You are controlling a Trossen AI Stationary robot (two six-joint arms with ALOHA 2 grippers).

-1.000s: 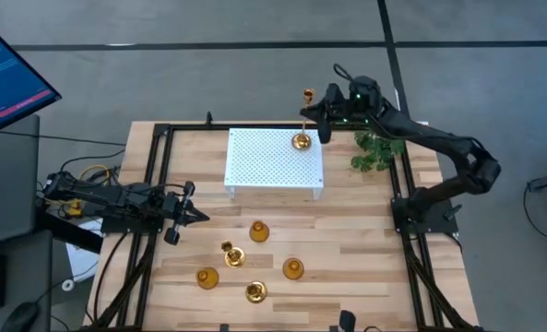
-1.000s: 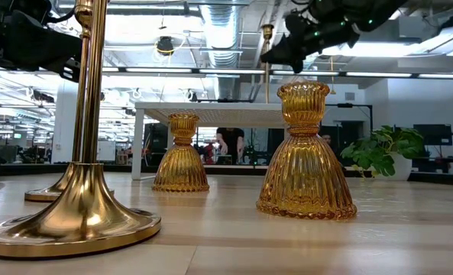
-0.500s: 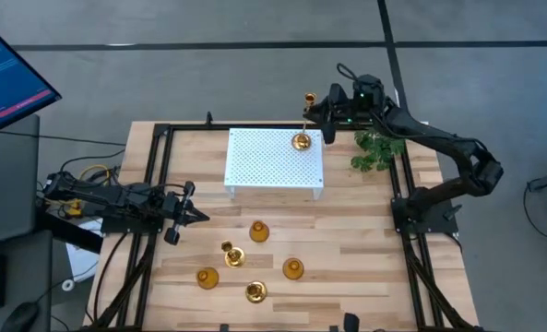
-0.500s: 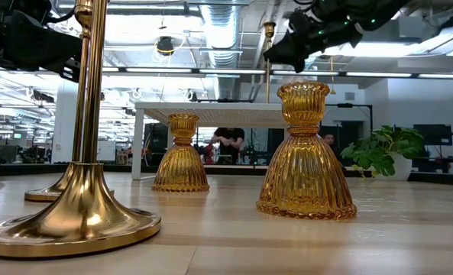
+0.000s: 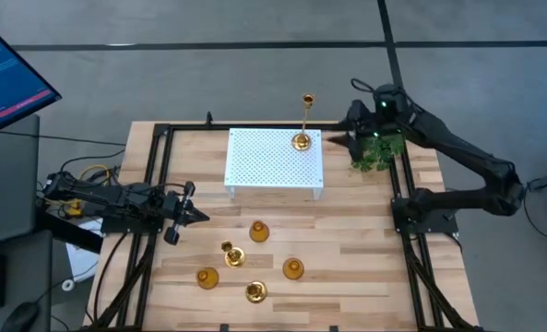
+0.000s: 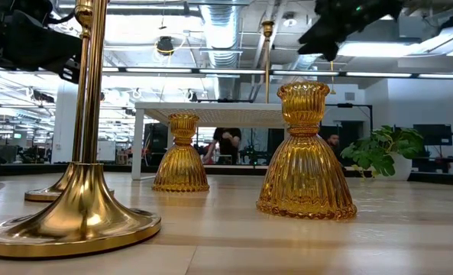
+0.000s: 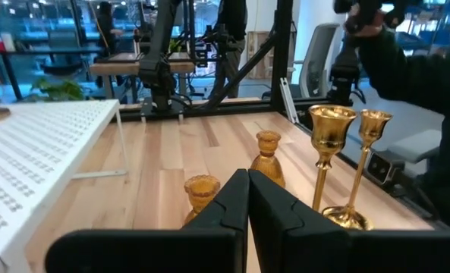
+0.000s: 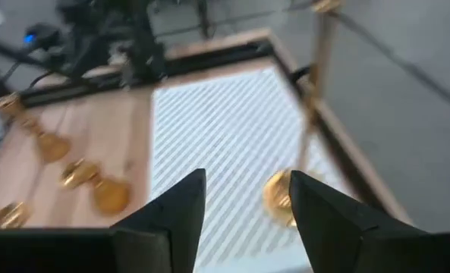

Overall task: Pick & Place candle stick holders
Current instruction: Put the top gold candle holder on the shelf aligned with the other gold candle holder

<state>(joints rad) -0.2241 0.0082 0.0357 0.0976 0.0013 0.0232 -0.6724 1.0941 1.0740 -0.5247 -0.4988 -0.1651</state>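
Observation:
A tall gold candle stick holder (image 5: 302, 140) stands upright by its round base near the far right corner of the white perforated stand (image 5: 268, 161); its stem (image 8: 316, 98) also shows in the right wrist view. My right gripper (image 5: 338, 139) is open just to its right, touching nothing. Several more holders stand on the near wood: short ones (image 5: 259, 231), (image 5: 207, 277), (image 5: 292, 268) and tall ones (image 5: 231, 254), (image 5: 255, 292). My left gripper (image 5: 196, 215) waits shut at the table's left.
A green plant stands in a white pot at the far right, under my right arm. Black frame rails (image 5: 153, 184) run along the table's left and right sides. A monitor (image 5: 5, 78) stands off the table at the far left.
My right gripper has opened and let go of the tall holder's stem. It has drawn back toward the table's right edge and risen a little. The holder stays upright on the white stand.

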